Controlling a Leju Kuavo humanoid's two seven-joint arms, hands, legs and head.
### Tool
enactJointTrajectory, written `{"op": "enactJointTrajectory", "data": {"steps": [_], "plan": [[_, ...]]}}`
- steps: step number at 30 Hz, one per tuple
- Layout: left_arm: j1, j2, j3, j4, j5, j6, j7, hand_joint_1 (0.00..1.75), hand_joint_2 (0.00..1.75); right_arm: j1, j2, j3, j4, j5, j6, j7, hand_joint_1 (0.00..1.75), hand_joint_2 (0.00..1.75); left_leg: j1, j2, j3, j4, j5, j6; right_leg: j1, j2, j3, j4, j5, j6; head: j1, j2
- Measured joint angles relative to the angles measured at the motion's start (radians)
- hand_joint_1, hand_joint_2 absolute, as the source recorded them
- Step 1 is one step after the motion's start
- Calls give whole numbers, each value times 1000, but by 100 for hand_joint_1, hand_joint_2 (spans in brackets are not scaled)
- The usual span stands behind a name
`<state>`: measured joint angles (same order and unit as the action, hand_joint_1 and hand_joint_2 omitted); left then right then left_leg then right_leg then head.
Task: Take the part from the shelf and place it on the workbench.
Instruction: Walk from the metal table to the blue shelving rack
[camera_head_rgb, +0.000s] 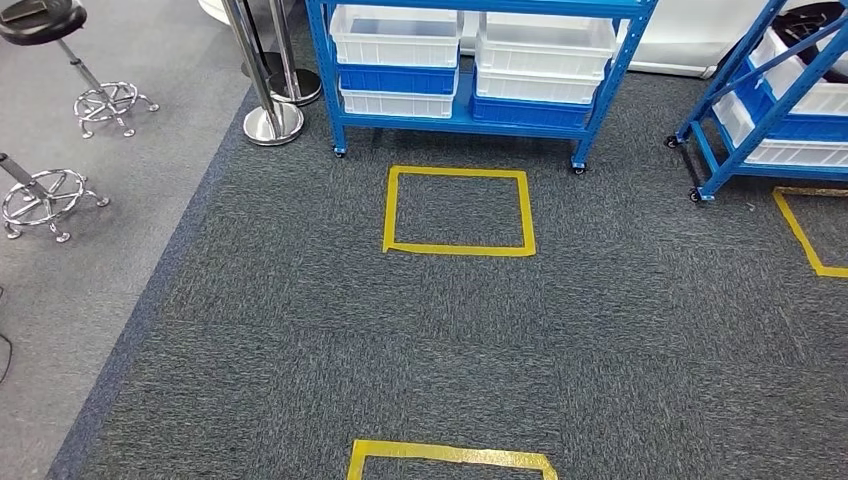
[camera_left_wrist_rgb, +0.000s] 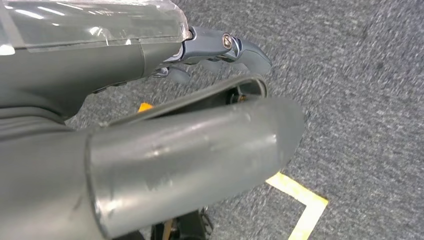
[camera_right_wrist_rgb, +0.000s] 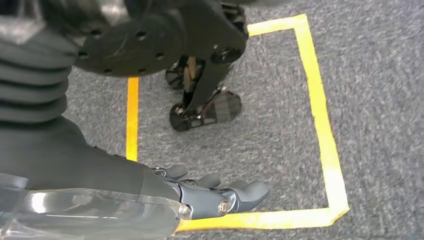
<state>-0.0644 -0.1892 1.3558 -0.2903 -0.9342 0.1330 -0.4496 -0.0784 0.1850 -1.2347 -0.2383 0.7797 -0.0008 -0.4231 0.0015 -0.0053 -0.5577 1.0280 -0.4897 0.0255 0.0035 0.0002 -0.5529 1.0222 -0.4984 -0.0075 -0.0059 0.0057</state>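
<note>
— Two hands, what do we see in them?
— Nothing: our left hand (camera_left_wrist_rgb: 220, 50) and right hand (camera_right_wrist_rgb: 215, 192) hang over the carpet (camera_head_rgb: 400, 340), fingers loosely apart.
— And the part?
— We cannot tell; white and blue bins (camera_head_rgb: 395, 35) sit on the blue shelf (camera_head_rgb: 470, 120) ahead.

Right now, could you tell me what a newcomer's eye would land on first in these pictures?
Probably the blue shelf straight ahead, stacked with white and blue bins. Next, the yellow tape square on the grey carpet before it. Both hands hang empty over the carpet: left hand, right hand.
</note>
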Motion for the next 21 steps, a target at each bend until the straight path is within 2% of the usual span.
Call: {"op": "enactJointTrajectory", "data": {"steps": [2,5,6,7,8,10,12,15,17,20,21], "plan": [[0,0,0,0,0,0,0,0,0,0,0,0,0,0,0,0,0,0,1,0,-16,41,-30,-9,-5,-3,6,-12,6,-10,0,0],[1,0,0,0,-1,0,4,0,0,0,0,0,0,0,0,1,0,0,5,0,-96,215,-117,-19,-6,-5,8,-15,7,-16,0,0],[2,0,0,0,-1,0,6,0,0,0,0,0,0,0,0,1,0,0,7,0,-114,254,-125,-22,-6,-5,9,-14,7,-17,0,0],[3,0,0,0,-1,0,8,0,0,0,0,0,0,0,0,1,0,0,9,0,-116,259,-115,-24,-6,-5,9,-13,6,-17,0,0],[3,0,0,0,-1,0,9,0,0,0,0,0,0,1,0,2,0,0,11,1,-101,227,-88,-25,-7,-5,10,-11,4,-16,0,0],[2,0,0,0,-2,0,10,0,0,0,0,0,0,1,0,2,0,0,11,1,-41,101,-26,-25,-8,-4,10,-3,-2,-9,0,0],[1,1,0,0,-2,0,10,0,0,0,0,0,0,1,0,2,0,0,9,1,-2,18,-3,-18,-6,-3,6,6,-7,0,0,0],[2,1,0,0,-2,0,11,0,0,-1,0,0,0,2,0,2,0,0,6,0,1,3,-3,-1,-7,-2,3,10,-9,14,0,0],[2,1,0,0,-2,0,11,0,0,-1,0,-1,0,2,0,2,0,0,8,1,3,-4,3,11,-10,-1,-11,44,-35,24,0,0],[2,1,0,0,-2,0,11,0,0,0,0,-1,0,3,0,2,0,0,6,2,2,-6,4,22,-13,-1,-92,207,-117,33,0,0],[2,1,0,0,-2,0,11,0,0,1,0,-1,0,4,0,2,0,0,5,2,2,-6,3,23,-14,-1,-117,254,-130,34,0,0]]}}
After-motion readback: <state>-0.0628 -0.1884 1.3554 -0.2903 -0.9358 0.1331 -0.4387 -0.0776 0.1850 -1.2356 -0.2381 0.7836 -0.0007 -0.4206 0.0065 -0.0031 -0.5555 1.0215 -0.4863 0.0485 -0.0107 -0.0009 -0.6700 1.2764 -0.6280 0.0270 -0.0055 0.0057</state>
